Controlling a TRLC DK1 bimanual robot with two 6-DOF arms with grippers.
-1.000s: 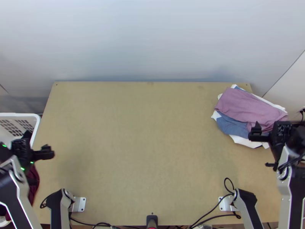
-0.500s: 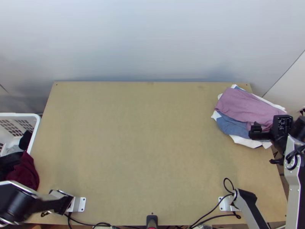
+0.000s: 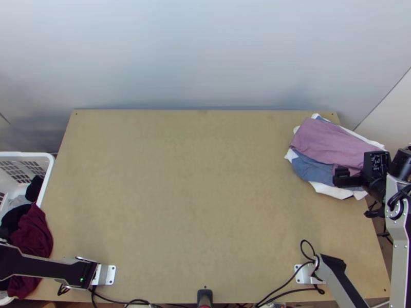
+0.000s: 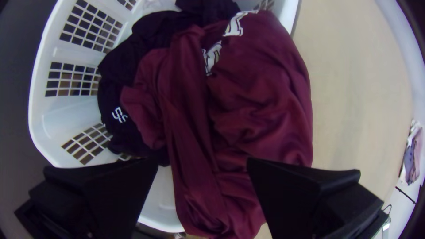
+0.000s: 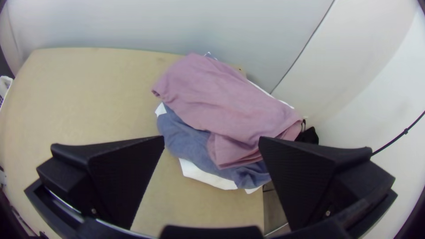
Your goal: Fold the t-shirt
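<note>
A dark red garment (image 3: 32,231) lies bunched over the white basket's rim at the table's left edge. White lettering marks this dark red cloth (image 4: 265,88) in the left wrist view. My left gripper (image 4: 202,163) stands open above it, nothing between its fingers. At the table's right, my right gripper (image 3: 352,195) is by the near side of a garment pile. In the right wrist view that gripper (image 5: 211,140) is open, with the pile beyond its fingers. A mauve cloth (image 5: 221,95) lies on top, over a blue cloth (image 5: 183,132) and white ones.
The white basket (image 3: 50,172) also holds black cloth (image 4: 117,82) and grey cloth. Bare wooden tabletop (image 3: 190,190) stretches between basket and pile. A pale wall (image 3: 205,56) rises behind the table. Cables (image 3: 272,295) run along the near edge.
The left arm has swung toward the near left corner, its gripper leaving the spot beside the basket and uncovering the dark red cloth. My right gripper has shifted only slightly.
</note>
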